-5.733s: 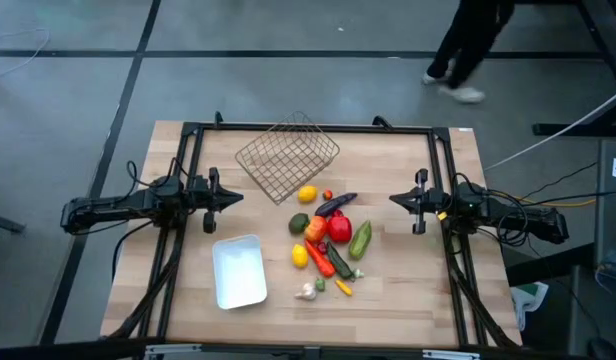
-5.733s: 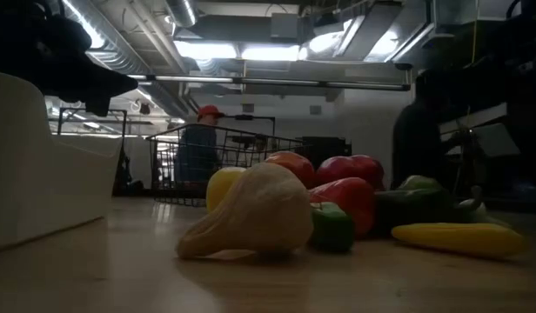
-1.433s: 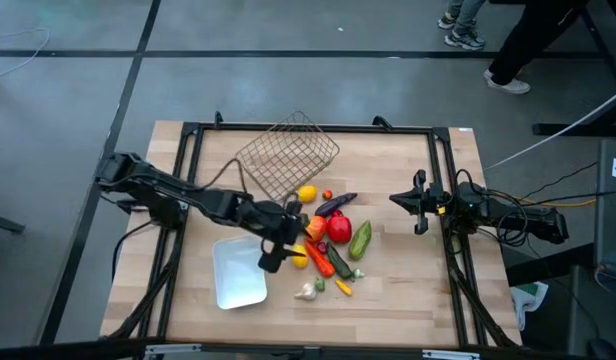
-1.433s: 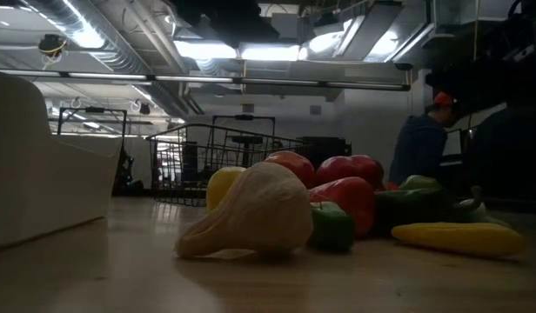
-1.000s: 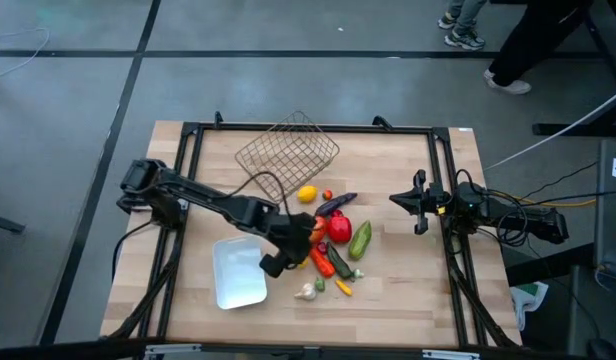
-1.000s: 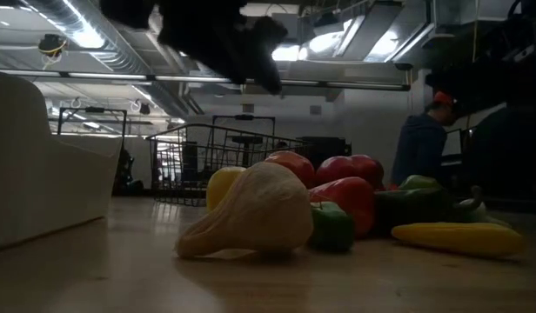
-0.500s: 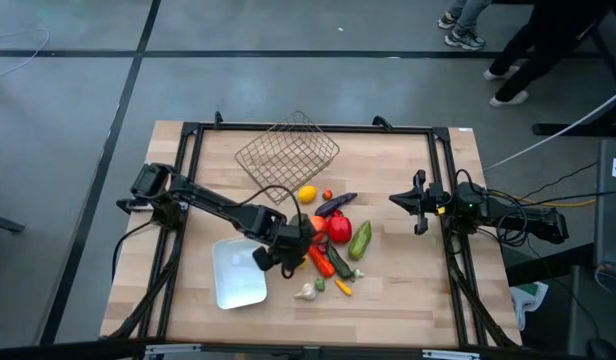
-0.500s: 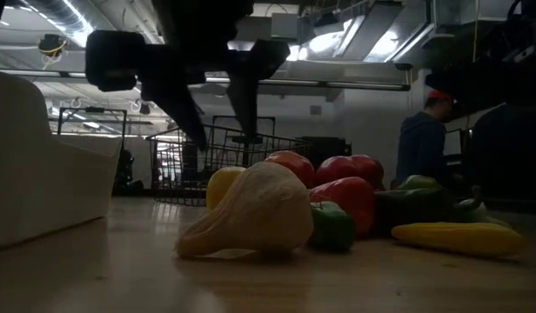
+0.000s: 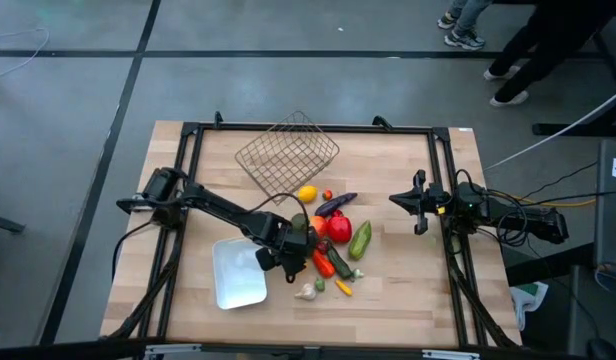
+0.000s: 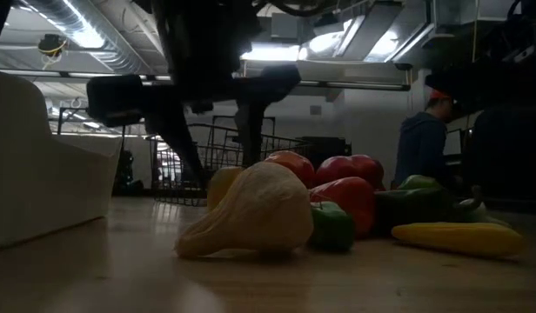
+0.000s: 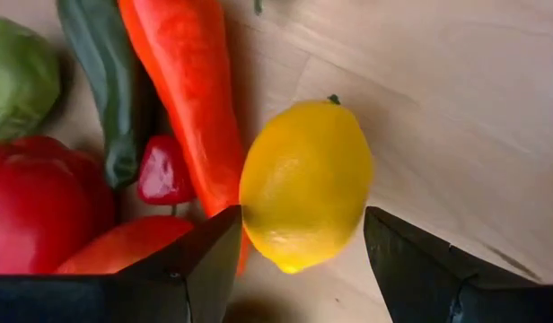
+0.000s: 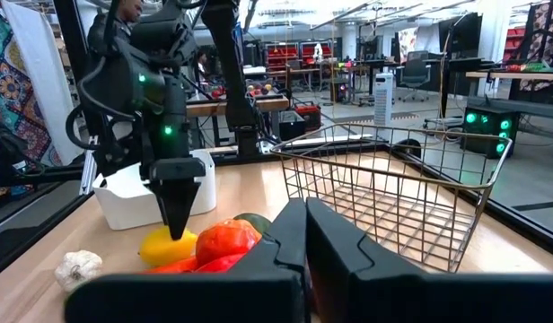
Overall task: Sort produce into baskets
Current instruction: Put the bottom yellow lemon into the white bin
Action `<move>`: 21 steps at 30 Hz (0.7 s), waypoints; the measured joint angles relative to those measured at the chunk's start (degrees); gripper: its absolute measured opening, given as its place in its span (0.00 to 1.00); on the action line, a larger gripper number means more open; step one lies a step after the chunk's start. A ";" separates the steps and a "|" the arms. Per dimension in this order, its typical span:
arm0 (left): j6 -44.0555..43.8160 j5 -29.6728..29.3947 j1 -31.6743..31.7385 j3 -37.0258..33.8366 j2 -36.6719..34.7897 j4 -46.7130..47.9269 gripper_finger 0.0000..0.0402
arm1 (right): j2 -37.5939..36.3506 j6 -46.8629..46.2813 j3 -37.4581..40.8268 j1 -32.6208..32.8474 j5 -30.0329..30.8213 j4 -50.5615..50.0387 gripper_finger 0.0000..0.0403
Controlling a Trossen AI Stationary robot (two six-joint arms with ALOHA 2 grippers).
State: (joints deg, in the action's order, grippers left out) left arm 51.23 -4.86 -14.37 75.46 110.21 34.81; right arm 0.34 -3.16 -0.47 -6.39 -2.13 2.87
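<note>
Nearest the low camera lay the garlic (image 10: 251, 211), with the yellow pepper (image 10: 458, 237) off at 3 o'clock of it, both on the table (image 9: 408, 290). Behind them sat the pile: red pepper (image 9: 338, 228), orange tomato (image 10: 290, 163), carrot (image 11: 188, 99), cucumber (image 9: 360, 238) and eggplant (image 9: 335, 204).

Left gripper (image 9: 295, 254) was down over the pile's 9 o'clock edge, fingers (image 11: 191, 260) part open and straddling a lemon (image 11: 305, 184). The lemon still lay on the wood, with a gap to each pad, so nothing was gripped. The carrot touched that lemon's side.

White tray (image 9: 238, 272) sat just beside the gripper, at 8 o'clock from the pile. Second lemon (image 9: 307, 194) lay at the pile's 12 o'clock. Wire basket (image 9: 287, 155) was further back at 11 o'clock, tilted on the table's rear edge.

Right gripper (image 9: 414, 203) hung at the table's 3 o'clock side, well apart from the produce, fingers pressed together on nothing.

A person in a red cap (image 10: 429, 139) stood in the room beyond. No readable labels or writing anywhere.
</note>
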 joint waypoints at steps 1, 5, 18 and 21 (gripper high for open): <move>-0.01 0.00 0.00 0.00 0.11 -0.32 0.58 | 0.00 0.00 0.02 0.01 0.00 0.00 0.03; 0.32 -0.12 0.00 0.00 0.96 -1.42 0.58 | 0.00 0.00 0.02 0.01 0.00 -0.12 0.03; -1.57 0.35 0.00 0.07 1.93 -4.70 0.51 | 0.02 0.00 0.02 0.01 0.10 -1.36 0.03; -3.06 0.37 0.00 0.07 1.93 -4.70 0.46 | 0.02 0.00 0.00 0.00 0.11 -1.38 0.03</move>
State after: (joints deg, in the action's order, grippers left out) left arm 48.18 -4.49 -14.37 75.53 112.14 30.11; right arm 0.36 -3.16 -0.47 -6.39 -2.02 1.50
